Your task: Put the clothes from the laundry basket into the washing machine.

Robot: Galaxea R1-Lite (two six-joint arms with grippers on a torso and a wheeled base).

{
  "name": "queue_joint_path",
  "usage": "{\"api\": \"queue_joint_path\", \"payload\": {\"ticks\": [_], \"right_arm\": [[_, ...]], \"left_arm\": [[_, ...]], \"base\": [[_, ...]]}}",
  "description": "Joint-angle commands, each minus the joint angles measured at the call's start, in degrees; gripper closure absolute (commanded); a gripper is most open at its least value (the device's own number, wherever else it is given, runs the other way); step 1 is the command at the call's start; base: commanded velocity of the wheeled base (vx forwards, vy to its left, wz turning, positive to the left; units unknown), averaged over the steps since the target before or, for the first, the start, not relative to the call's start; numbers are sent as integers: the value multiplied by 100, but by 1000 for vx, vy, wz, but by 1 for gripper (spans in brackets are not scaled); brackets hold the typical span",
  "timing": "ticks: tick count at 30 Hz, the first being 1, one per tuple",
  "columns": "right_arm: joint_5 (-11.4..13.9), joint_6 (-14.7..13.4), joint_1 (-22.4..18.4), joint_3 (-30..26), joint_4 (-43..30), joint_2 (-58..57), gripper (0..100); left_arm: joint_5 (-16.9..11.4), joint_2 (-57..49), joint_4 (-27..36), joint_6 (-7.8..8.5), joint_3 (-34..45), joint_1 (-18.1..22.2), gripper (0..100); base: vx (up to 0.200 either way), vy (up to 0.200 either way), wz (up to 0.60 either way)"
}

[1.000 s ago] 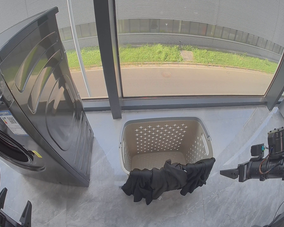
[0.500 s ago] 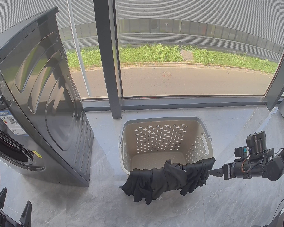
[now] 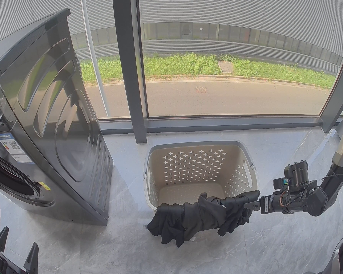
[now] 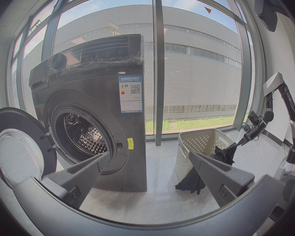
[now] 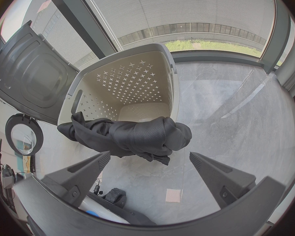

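A black garment (image 3: 202, 217) hangs over the near rim of the cream laundry basket (image 3: 202, 143), one end trailing down its outside wall. My right gripper (image 3: 252, 205) is level with that rim, its tips at the garment's right end. In the right wrist view the gripper (image 5: 149, 158) is open, with the garment (image 5: 131, 136) just past the fingertips and the basket (image 5: 121, 54) behind. The dark washing machine (image 3: 45, 126) stands to the left. My left gripper (image 4: 149, 158) is open and high, facing the drum (image 4: 80, 133) and the swung-open door (image 4: 18, 145).
The basket's floor (image 3: 186, 191) is bare behind the garment. A window wall and a dark pillar (image 3: 129, 58) run behind the basket. Pale marble floor (image 3: 114, 244) lies open between the machine and the basket. A small square patch (image 5: 173, 195) lies on the floor.
My right arm has moved left across the floor toward the basket, bringing its tips from well clear of the garment to the garment's right end. The left gripper and the garment have not moved.
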State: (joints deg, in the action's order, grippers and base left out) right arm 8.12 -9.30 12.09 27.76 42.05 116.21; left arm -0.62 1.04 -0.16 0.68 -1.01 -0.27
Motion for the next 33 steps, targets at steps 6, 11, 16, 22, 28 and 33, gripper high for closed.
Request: {"api": "queue_joint_path", "payload": {"ticks": [6,11,16,22,28,33], "right_arm": [[-118,-1,12,300,190,613,0],[-118,16,39,397,392,771,0],[-118,25,65,520,454,903,0],[-118,42,135,617,498,982,0],[-118,60,153,652,709,1044,0],[-118,34,153,617,735,1070,100]], "left_arm": [[1,-104,-2,-7,92,0,0],[1,-104,-2,-7,92,0,0],[1,-104,-2,-7,92,0,0],[1,-104,-2,-7,92,0,0],[1,-104,-2,-7,92,0,0],[1,-104,-2,-7,92,0,0]], "base": [[0,0,0],[0,0,0],[0,0,0],[0,0,0],[0,0,0],[0,0,0]]}}
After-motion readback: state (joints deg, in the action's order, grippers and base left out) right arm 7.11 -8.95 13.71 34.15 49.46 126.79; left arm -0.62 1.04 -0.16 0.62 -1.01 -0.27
